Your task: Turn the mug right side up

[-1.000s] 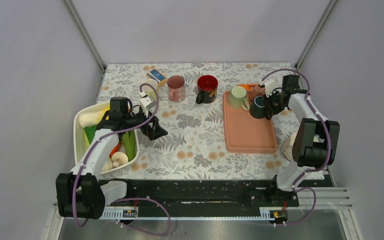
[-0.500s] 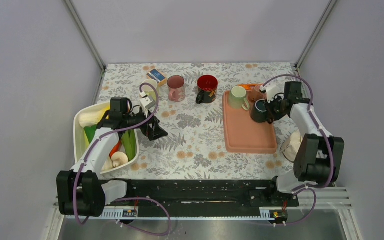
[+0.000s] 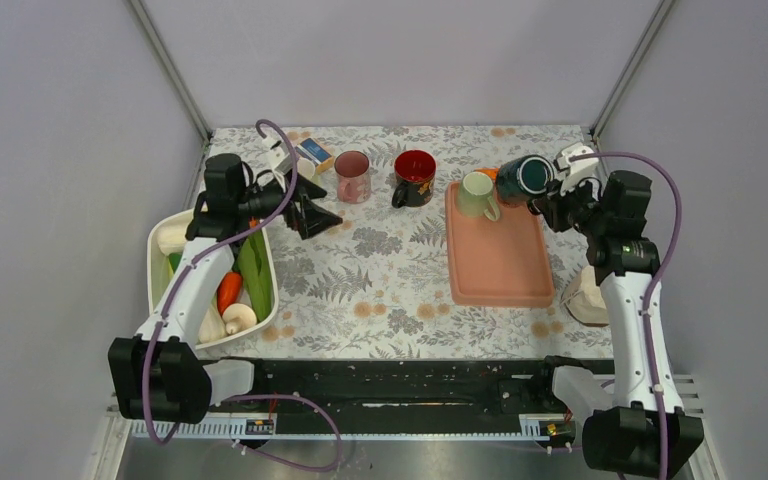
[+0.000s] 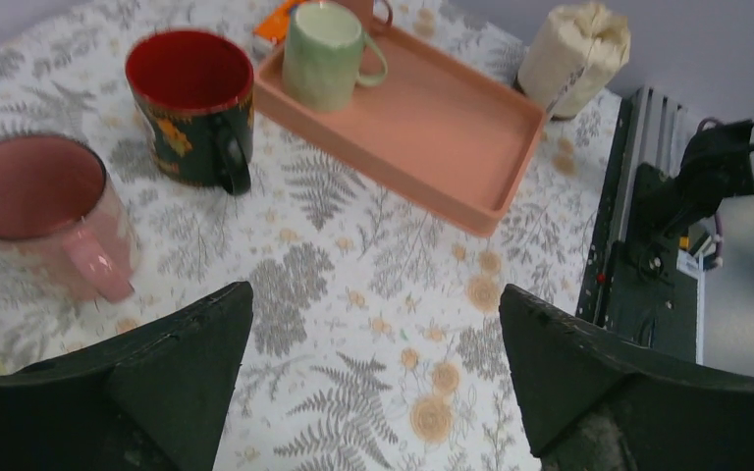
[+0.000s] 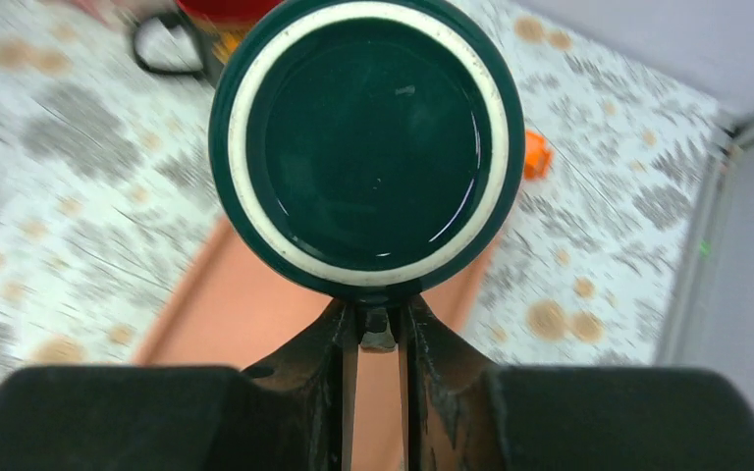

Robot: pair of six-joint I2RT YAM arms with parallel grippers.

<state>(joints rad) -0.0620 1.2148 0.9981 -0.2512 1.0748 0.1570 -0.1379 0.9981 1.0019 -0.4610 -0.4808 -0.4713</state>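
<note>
The dark green mug (image 3: 526, 176) hangs in the air over the far right corner of the salmon tray (image 3: 500, 268), tilted on its side. My right gripper (image 3: 552, 203) is shut on its handle. In the right wrist view the mug (image 5: 368, 147) fills the top, a round dark face with a white ring turned toward the camera, and the gripper (image 5: 378, 319) pinches the handle just below it. My left gripper (image 3: 315, 212) is open and empty, high over the table near the pink mug; it also shows in the left wrist view (image 4: 375, 294).
A pink mug (image 3: 352, 176), a red-and-black mug (image 3: 414, 178) and a small box (image 3: 312, 152) stand at the back. A light green mug (image 3: 477, 194) stands upright on the tray. A white bin (image 3: 158, 285) of vegetables is at the left, a beige bundle (image 3: 585, 295) at the right.
My right gripper has lifted the green mug off the tray, up and toward the back, tipping it over. My left arm has swung from beside the bin toward the pink mug.
</note>
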